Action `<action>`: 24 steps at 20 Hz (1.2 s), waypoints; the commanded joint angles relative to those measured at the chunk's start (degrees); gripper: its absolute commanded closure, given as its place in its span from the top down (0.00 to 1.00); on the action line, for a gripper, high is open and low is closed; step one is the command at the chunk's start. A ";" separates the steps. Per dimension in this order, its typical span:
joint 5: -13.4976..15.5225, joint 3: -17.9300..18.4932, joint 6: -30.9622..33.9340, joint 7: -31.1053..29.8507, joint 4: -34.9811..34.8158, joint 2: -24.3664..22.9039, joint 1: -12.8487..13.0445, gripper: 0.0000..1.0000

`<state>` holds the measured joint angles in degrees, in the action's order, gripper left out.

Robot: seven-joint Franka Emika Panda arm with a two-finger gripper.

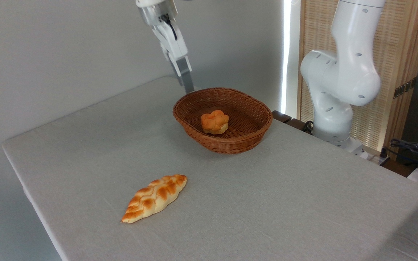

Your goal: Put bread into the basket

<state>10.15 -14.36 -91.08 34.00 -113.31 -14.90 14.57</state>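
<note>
Grey cloth covers the desk [267, 203] from edge to edge, and nearest to me on it lies a long braided, leaf-shaped golden loaf [154, 198], browned along its ridges, well apart from everything else. Farther back, toward the far side of the desk, sits the oval brown woven wicker basket [256, 135] with low flared sides. Inside it, resting on the woven floor a little left of the middle, is the small round orange-golden bun [214, 122]; its top is lobed like a flower, deeper orange on the crown and paler yellow lower down, and it sits upright, clear of the basket walls.

Beyond the basket's far left rim hangs the robot's hand [188, 86], its grey fingers pointing down and ending just above and behind the rim. It holds nothing; the bun lies below it and to its right, inside the basket, not touched by it. From where I stand the fingers [185, 74] overlap into one grey strip, so I cannot tell whether they are spread or pressed together.

At the right, past the desk's edge, stands the white arm base [339, 79], in front of a pale wooden slatted screen [405, 72]. No writing or label can be read on anything.
</note>
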 commanded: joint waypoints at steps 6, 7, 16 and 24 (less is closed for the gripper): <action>-3.64 15.06 -0.15 2.74 16.36 8.66 -0.86 1.00; -4.78 15.06 -0.50 3.87 17.50 9.80 -1.82 1.00; -5.14 14.97 -1.47 4.76 18.38 10.07 -6.22 1.00; -5.32 15.06 -1.30 4.59 20.41 10.86 -6.40 1.00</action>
<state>5.49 0.74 -92.62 38.06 -94.39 -5.09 8.58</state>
